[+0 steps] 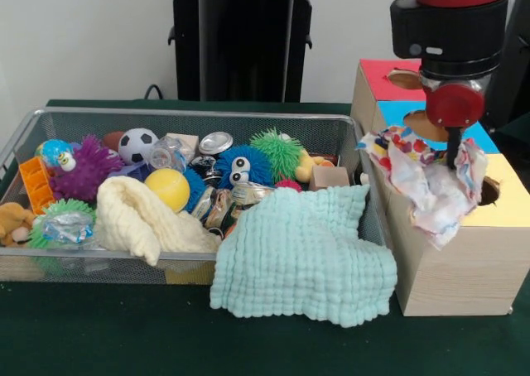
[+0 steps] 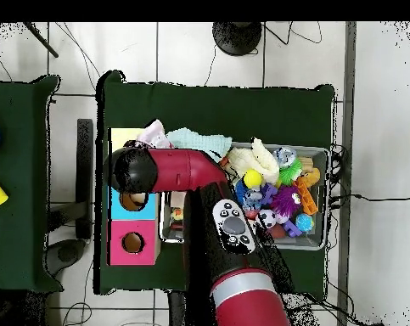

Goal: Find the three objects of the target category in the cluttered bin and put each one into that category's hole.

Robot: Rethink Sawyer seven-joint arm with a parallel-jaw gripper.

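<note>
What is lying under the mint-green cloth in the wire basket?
The mint-green cloth covers the wire basket's front right corner and hangs over its rim onto the table. Beside its upper edge, a tan block shows. Whatever lies beneath is hidden.

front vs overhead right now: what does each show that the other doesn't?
Front only: the gripper holding the polka-dot cloth above the yellow-topped box, its hole partly covered; whether the jaws are shut is hidden by fabric.

Overhead only: the red arm crossing over the boxes, hiding the gripper; the red-topped box's hole in full.

Both: the polka-dot cloth, only partly seen from overhead; the wire bin of toys, with the mint-green cloth draped over its rim toward the boxes.
</note>
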